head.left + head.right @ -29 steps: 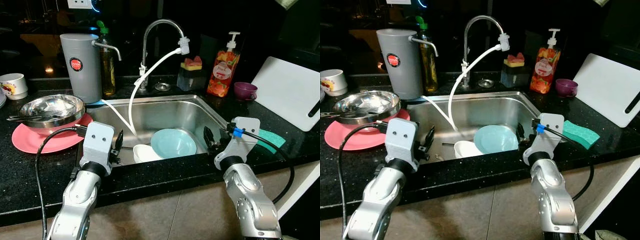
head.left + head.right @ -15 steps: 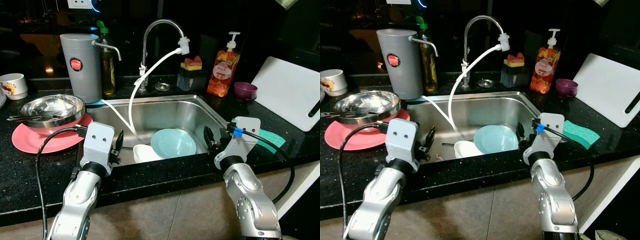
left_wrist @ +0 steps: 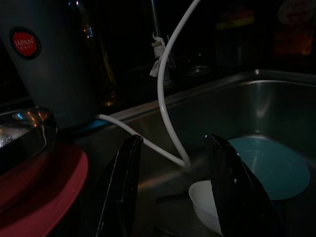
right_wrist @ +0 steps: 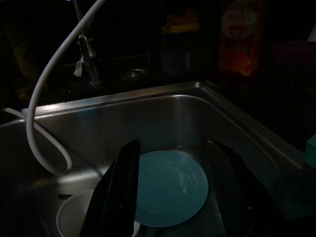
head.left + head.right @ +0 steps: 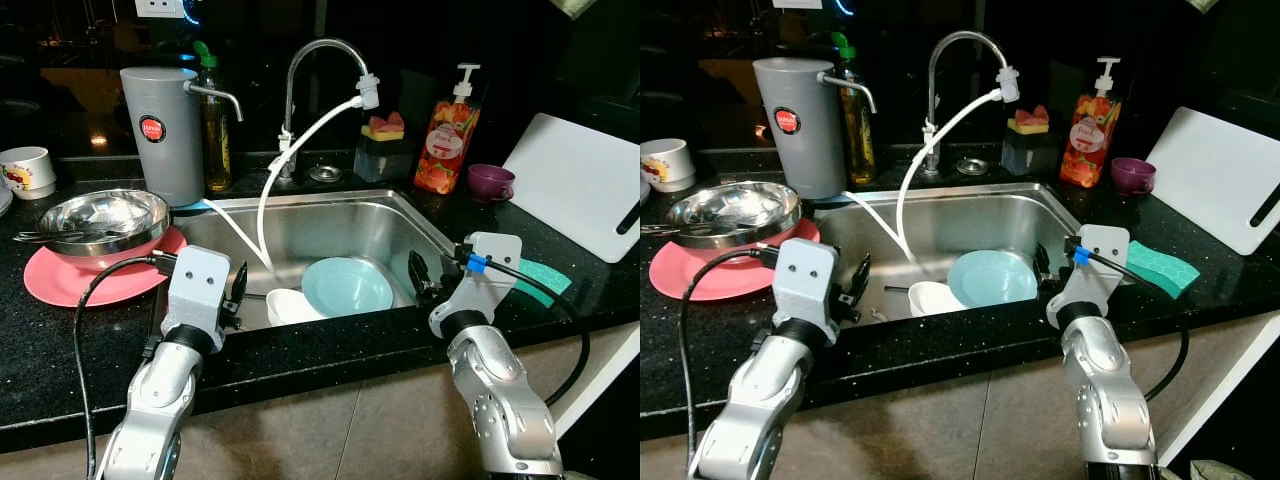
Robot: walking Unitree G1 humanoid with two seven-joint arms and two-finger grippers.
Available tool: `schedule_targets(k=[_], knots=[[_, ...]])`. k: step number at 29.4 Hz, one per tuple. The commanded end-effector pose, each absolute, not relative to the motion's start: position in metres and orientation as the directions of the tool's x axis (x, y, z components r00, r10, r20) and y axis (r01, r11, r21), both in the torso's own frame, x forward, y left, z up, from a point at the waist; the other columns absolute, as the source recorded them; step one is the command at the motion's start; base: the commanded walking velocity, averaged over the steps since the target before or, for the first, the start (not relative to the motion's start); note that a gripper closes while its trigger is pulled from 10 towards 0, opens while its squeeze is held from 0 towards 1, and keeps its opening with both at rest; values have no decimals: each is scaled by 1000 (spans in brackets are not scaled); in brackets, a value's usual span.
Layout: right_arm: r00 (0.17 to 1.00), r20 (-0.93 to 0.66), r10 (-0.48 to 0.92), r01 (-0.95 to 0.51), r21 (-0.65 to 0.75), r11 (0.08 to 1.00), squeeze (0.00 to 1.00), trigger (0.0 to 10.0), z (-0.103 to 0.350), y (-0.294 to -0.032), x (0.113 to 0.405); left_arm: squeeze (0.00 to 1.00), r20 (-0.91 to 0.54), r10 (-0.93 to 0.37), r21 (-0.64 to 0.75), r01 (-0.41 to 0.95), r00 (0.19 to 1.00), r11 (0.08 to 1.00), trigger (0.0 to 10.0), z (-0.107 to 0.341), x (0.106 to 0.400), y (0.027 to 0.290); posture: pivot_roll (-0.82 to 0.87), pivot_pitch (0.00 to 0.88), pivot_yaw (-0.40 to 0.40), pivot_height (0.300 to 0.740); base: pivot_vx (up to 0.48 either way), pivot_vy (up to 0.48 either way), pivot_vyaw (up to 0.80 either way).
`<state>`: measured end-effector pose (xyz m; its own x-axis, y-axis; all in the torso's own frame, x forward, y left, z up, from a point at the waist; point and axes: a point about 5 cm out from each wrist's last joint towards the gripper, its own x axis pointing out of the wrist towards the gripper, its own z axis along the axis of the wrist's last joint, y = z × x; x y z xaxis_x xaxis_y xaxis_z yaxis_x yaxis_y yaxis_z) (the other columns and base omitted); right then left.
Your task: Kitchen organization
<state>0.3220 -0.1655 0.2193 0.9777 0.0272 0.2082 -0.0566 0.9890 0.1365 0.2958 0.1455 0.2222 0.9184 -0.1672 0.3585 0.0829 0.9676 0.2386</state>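
Note:
A light blue plate (image 5: pixel 347 285) lies in the steel sink (image 5: pixel 300 200), with a white bowl (image 5: pixel 290 305) touching its left edge. My left gripper (image 5: pixel 237 288) hangs open over the sink's front left corner, near the white bowl (image 3: pixel 210 205). My right gripper (image 5: pixel 420 275) is open at the sink's front right corner, pointing at the blue plate (image 4: pixel 170 187). Neither gripper holds anything. A white hose (image 5: pixel 290 160) runs from the faucet (image 5: pixel 310 50) down into the sink.
A steel bowl (image 5: pixel 100 215) sits on a pink plate (image 5: pixel 60 280) left of the sink, behind it a grey dispenser (image 5: pixel 160 130) and a white cup (image 5: pixel 25 170). On the right are a soap bottle (image 5: pixel 445 135), purple cup (image 5: pixel 490 180), white cutting board (image 5: pixel 580 185) and green sponge (image 5: pixel 545 275).

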Motion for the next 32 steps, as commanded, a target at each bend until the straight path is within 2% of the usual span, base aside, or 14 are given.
schedule_targets(k=[1, 32], knots=[[978, 208, 24, -54, 139, 989, 0, 10000, 219, -166, 323, 0, 352, -182, 254, 94, 918, 963, 10000, 220, 297, 142, 132, 69, -64, 740, 0, 0, 0], [976, 217, 23, -53, 131, 990, 0, 10000, 224, -168, 323, 0, 361, -185, 245, 99, 914, 964, 10000, 222, 298, 138, 122, 62, -73, 740, 0, 0, 0]])
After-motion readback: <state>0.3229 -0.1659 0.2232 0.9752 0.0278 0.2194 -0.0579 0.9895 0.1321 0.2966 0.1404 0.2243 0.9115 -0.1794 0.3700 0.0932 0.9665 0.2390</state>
